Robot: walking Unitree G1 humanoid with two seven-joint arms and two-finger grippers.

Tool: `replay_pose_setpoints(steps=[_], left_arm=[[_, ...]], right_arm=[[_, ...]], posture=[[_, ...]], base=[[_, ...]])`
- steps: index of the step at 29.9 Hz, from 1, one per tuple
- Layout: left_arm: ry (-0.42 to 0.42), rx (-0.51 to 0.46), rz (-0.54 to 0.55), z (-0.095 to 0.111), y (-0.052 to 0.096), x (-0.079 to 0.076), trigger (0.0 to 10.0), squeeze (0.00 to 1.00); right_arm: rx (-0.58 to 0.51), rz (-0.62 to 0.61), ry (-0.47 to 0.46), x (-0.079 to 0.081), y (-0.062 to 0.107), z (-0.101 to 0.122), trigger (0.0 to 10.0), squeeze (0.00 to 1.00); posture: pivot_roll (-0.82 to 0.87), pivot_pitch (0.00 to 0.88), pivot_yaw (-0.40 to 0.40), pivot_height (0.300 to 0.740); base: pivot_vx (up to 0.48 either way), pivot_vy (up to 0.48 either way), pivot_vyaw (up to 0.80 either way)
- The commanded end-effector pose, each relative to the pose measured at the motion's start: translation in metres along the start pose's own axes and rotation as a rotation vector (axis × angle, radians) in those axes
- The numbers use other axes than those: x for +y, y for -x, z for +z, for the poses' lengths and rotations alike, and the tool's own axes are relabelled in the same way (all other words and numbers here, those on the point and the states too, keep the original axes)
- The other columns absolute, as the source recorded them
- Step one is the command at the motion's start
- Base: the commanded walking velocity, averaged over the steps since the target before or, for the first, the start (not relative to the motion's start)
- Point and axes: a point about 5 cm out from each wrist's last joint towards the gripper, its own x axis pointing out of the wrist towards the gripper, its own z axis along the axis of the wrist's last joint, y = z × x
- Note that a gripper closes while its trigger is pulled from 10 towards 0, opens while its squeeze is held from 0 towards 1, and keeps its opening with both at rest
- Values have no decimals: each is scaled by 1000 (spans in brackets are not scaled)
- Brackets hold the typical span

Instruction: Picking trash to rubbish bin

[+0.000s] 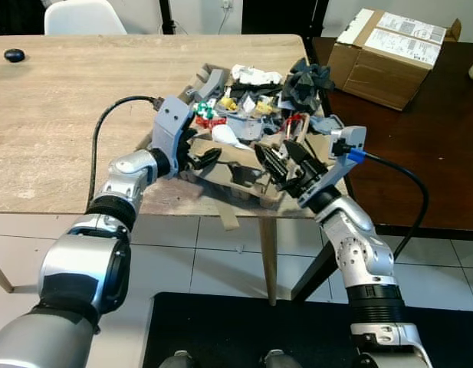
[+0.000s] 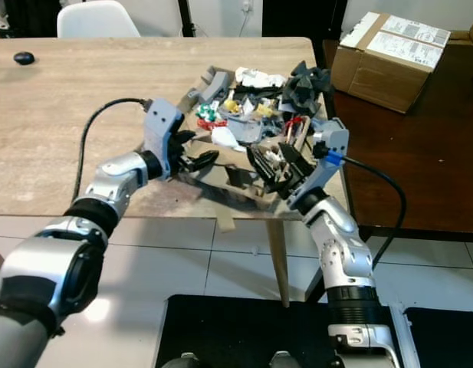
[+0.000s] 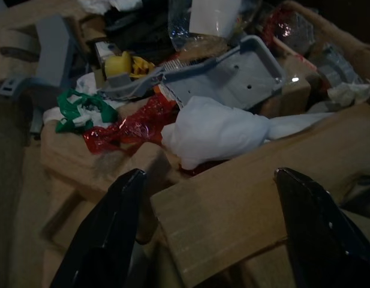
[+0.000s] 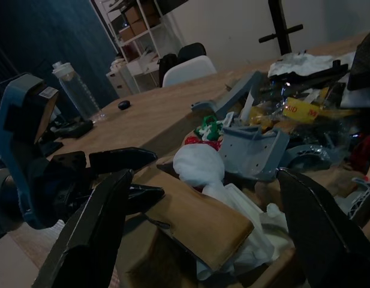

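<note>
Trash (image 1: 247,115) heaped in a cardboard tray (image 3: 232,210) lies just ahead of both unclenched grippers, the left gripper (image 1: 204,159) and right gripper (image 1: 282,162) flanking its near edge.

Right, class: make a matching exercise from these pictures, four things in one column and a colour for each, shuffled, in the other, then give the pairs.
Things:
1. Chair
2. Plug on the right gripper
3. Wrapper
4. Mouse

Colours:
A. red
B. black
C. white
D. blue

Pairs: 1-C, 2-D, 3-A, 4-B
</note>
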Motion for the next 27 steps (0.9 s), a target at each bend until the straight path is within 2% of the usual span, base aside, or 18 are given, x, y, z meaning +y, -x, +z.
replay_pose_setpoints(steps=[1, 2, 3, 4, 5, 7, 11, 15, 17, 19, 21, 22, 24, 25, 26, 27], left_arm=[[50, 152, -39, -31, 1, -12, 10000, 0], [70, 172, -29, -33, 1, -11, 6941, 0], [70, 172, -29, -33, 1, -11, 6941, 0], [84, 179, -19, -34, 1, -11, 4627, 0], [92, 183, -1, -34, 2, -9, 0, 0], [130, 189, 41, -34, 4, -5, 0, 0], [141, 190, 52, -34, 4, -4, 0, 0], [199, 164, 89, -31, 4, 0, 0, 0], [253, 107, 121, -24, 3, 3, 0, 0], [272, 84, 130, -21, 3, 4, 0, 0], [291, -2, 173, -10, 2, 10, 0, 0], [291, -34, 203, -5, 2, 13, 3882, 0], [289, -60, 234, -1, 3, 16, 3882, 0], [302, -87, 256, 2, 4, 19, 10000, 902], [312, -107, 270, 4, 5, 21, 10000, 902], [328, -128, 278, 6, 6, 22, 10000, 1000]], right_arm=[[-6, -8, -3, -1, 5, 0, 10000, 0], [-6, -11, -1, -3, 5, 1, 10000, 0], [-6, -11, -1, -3, 5, 1, 10000, 0], [-7, -13, 0, -3, 5, 1, 10000, 0], [-8, -16, 2, -4, 5, 2, 10000, 0], [-10, -22, 2, -6, 5, 3, 10000, 0], [-9, -23, 3, -6, 5, 3, 10000, 0], [-8, -31, 3, -7, 4, 3, 10000, 0], [-10, -34, 2, -8, 3, 4, 10000, 0], [-10, -34, 3, -8, 3, 4, 10000, 0], [-14, -34, 4, -8, 2, 6, 10000, 0], [-16, -34, 4, -8, 2, 6, 10000, 0], [-17, -33, 4, -8, 2, 7, 10000, 0], [-16, -33, 4, -8, 3, 7, 10000, 0], [-15, -33, 4, -8, 3, 7, 10000, 0], [-15, -34, 4, -8, 3, 7, 10000, 0]], posture=[[42, 208, 63, 740], [43, 209, 63, 740], [43, 209, 63, 740], [44, 212, 62, 740], [44, 214, 62, 740], [48, 219, 58, 740], [48, 219, 58, 740], [50, 224, 54, 740], [50, 225, 53, 740], [50, 225, 53, 740], [48, 231, 53, 740], [49, 237, 51, 740], [49, 238, 51, 740], [51, 242, 50, 740], [53, 244, 48, 740], [53, 244, 48, 740]], base=[[0, 0, 0], [0, 0, 0], [0, 0, 0], [0, 0, 0], [0, 0, 0], [0, 0, 0], [0, 0, 0], [0, 0, 0], [0, 0, 0], [0, 0, 0], [0, 0, 0], [0, 0, 0], [0, 0, 0], [0, 0, 0], [0, 0, 0], [0, 0, 0]])
